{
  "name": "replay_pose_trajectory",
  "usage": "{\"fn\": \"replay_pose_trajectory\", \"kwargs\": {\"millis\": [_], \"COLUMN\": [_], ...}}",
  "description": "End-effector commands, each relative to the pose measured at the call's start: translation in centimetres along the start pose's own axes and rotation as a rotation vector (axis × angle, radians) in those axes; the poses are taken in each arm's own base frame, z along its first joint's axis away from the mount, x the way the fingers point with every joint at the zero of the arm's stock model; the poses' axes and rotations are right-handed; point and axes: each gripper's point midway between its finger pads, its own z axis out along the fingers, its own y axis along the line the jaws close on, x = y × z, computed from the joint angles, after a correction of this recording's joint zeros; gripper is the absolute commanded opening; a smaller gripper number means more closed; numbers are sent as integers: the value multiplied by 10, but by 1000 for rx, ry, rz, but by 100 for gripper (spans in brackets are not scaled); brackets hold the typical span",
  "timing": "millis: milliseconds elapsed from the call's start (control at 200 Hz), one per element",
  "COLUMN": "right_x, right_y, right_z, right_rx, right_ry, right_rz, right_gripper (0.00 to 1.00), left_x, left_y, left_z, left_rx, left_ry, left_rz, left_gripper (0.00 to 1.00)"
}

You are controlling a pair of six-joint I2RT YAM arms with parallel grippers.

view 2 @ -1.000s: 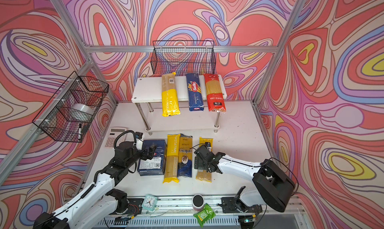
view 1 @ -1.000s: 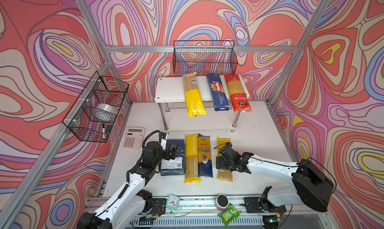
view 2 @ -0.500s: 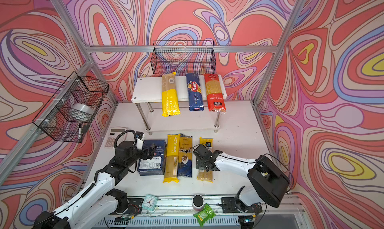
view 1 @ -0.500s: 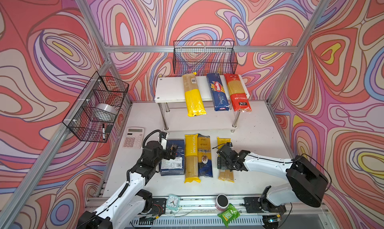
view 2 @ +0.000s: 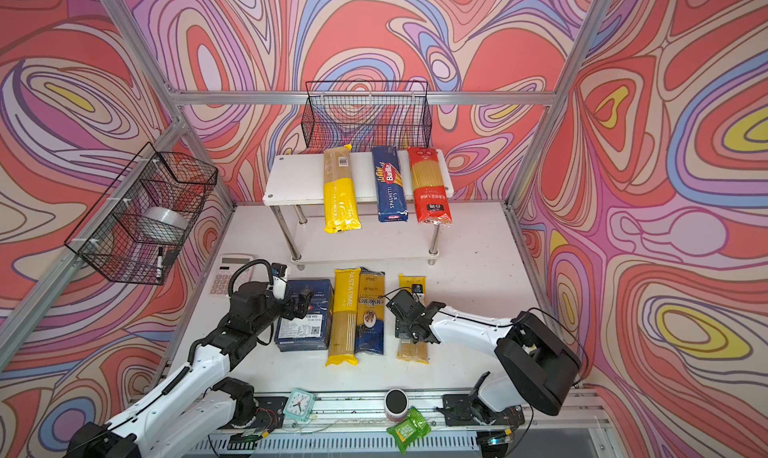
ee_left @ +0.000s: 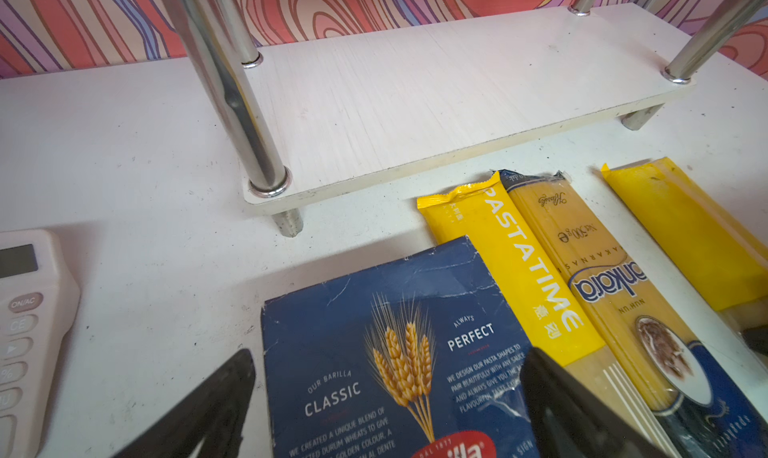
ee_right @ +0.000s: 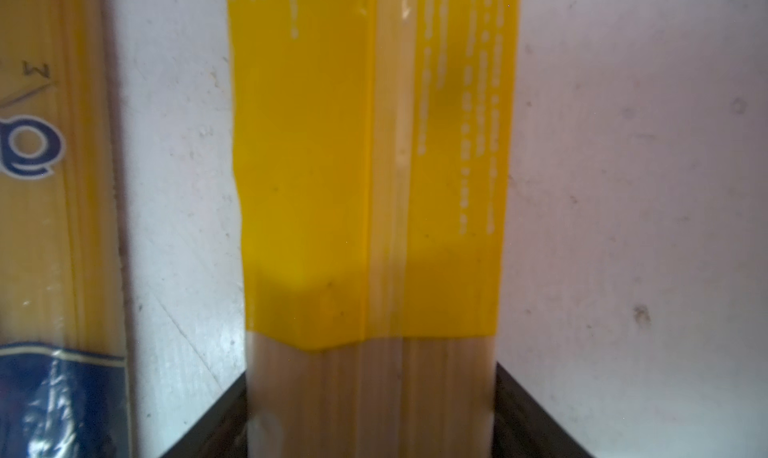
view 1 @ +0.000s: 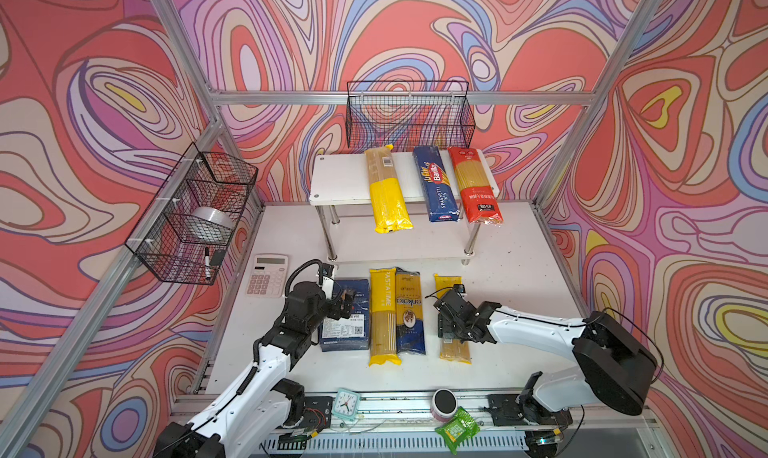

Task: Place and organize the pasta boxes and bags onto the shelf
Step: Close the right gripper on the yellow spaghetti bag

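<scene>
One blue-gold bag (view 1: pixel 409 310) alongside, yellow bag (ee_right: pixel 370 186) straddled

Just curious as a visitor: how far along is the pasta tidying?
Done: atop the shelf lie a yellow-and-clear bag, the Barilla Spaghetti box and a red-and-clear bag. In hand: the right gripper straddles a second yellow bag on the table; the open left gripper hovers over the navy carton. Left: those, plus the PASTA TIME bag and blue-gold bag.
</scene>
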Motion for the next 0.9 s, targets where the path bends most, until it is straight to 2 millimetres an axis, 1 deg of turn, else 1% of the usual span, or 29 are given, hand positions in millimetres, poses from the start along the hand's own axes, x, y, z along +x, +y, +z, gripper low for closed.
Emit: {"fn": "replay_pose_trajectory", "kwargs": {"millis": [0,70,120,250,356,491,576,666,711,806,891], "right_x": [15,14,16,20,21,22,22,21,20,14,11], "right_y": [-12,-10,-10,-4,-6,-8,-5,1,3,4,8], "right_z": [8,9,11,17,21,24,25,24,22,16,12], "right_rx": [6,-5,0,-24,-8,26,20,-15,-33,-44,-73], "right_ry": [23,14,21,44,50,69,80,75,67,39,26], "right_rz": [11,13,6,0,0,-20,-23,-6,4,21,31], "right_gripper": [75,72,71,68,63,62,62,62,59,58,57], "left_x": [-10,-10,-11,-10,-10,-10,-11,-11,-10,-10,-11], "left_y": [1,1,2,5,6,5,4,5,5,5,5], "left_z": [-3,-3,-3,-3,-4,-5,-5,-6,-6,-6,-6], "left_rx": [-5,-5,-8,-25,-35,-29,-22,-25,-25,-27,-27], "left_ry": [-21,-20,-22,-19,-23,-26,-30,-32,-30,-32,-32], "left_rz": [6,5,5,0,-3,-2,1,1,0,-1,-1], "left_gripper": [100,100,100,100,100,100,100,100,100,100,100]}}
